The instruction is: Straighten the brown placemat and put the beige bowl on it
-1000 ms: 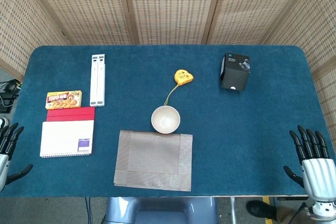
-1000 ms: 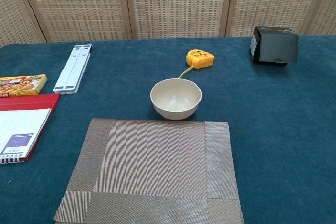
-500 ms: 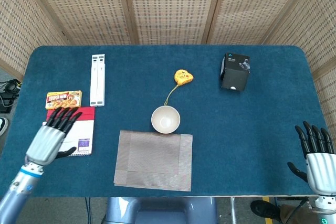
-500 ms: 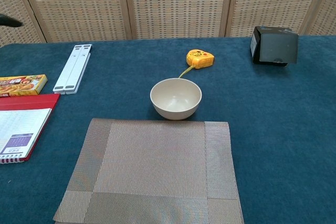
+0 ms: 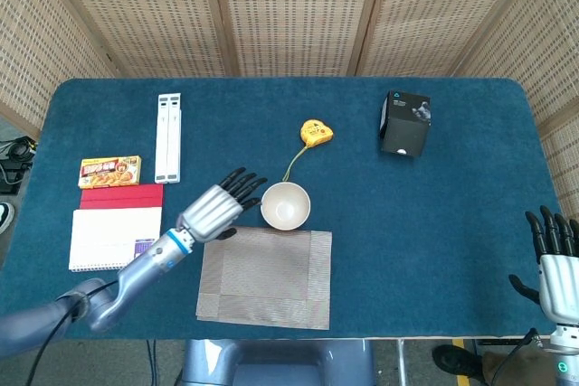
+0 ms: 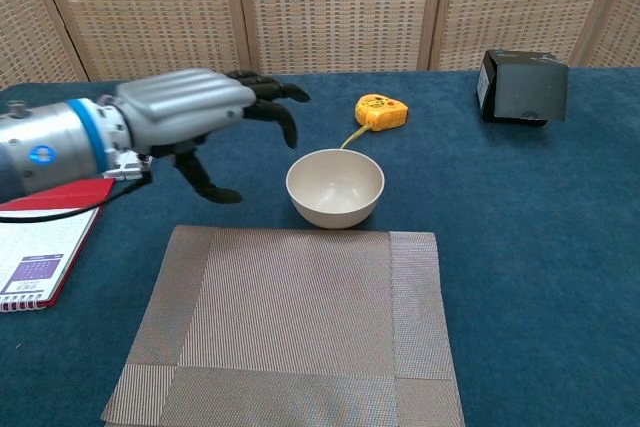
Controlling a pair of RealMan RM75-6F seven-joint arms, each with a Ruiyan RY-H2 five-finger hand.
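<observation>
I'm looking at a fuzzy, matt dark blue cloth-covered table (image 5: 452, 214). The brown woven placemat (image 6: 290, 327) is showing a fine ribbed weave, and the beige bowl (image 6: 335, 187) is looking smooth and matt, probably plastic. My left hand (image 6: 195, 117) is showing a satiny silver shell with black matt fingers (image 6: 275, 97). The black cardboard box (image 6: 522, 86) is catching a slight sheen.

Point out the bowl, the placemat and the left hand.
bowl (image 6: 335, 187), chest view, inner wall.
placemat (image 6: 290, 327), chest view, middle of the weave.
left hand (image 5: 220, 206), head view, back of the hand.
</observation>
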